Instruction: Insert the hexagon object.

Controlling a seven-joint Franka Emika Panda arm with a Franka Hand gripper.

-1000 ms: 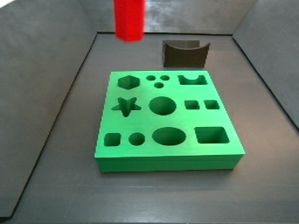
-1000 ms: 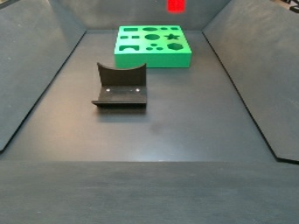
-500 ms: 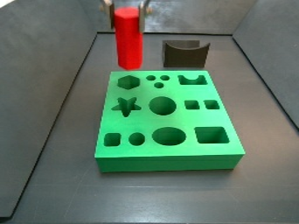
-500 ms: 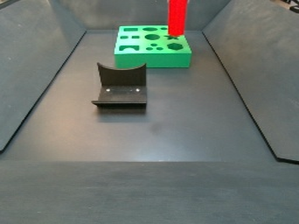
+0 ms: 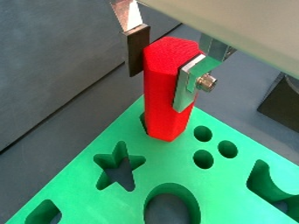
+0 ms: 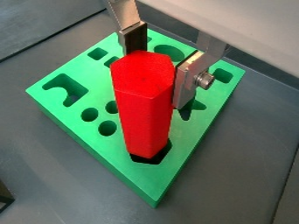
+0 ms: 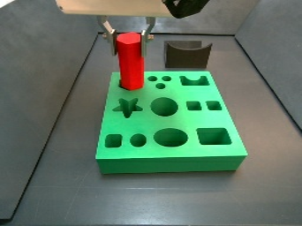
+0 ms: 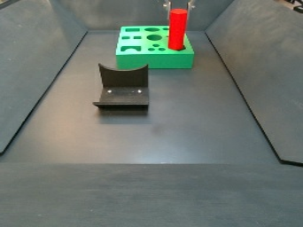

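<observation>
The hexagon object [image 7: 130, 62] is a tall bright-red peg, upright over the far left corner of the green shape board [image 7: 171, 157]. My gripper [image 7: 129, 35] is shut on its upper part, one silver finger [image 5: 191, 80] on a flat side and the dark pad of the other [image 5: 138, 51] on the opposite side. In both wrist views the peg [image 6: 140, 105] has its lower end just over the hexagon hole [image 5: 147, 131] of the board [image 6: 225, 75], beside the star hole [image 5: 117, 166]. The peg [image 8: 178, 28] and gripper [image 8: 178, 7] also show in a side view.
A dark grey curved block [image 7: 186, 53] stands on the floor beyond the board; it shows nearer in a side view [image 8: 122, 86]. The board [image 8: 154, 60] has several other empty holes. Sloped grey walls ring the floor.
The gripper has come down with the red peg from high above the board's far edge; the peg's lower end now is just over the hexagon hole.
</observation>
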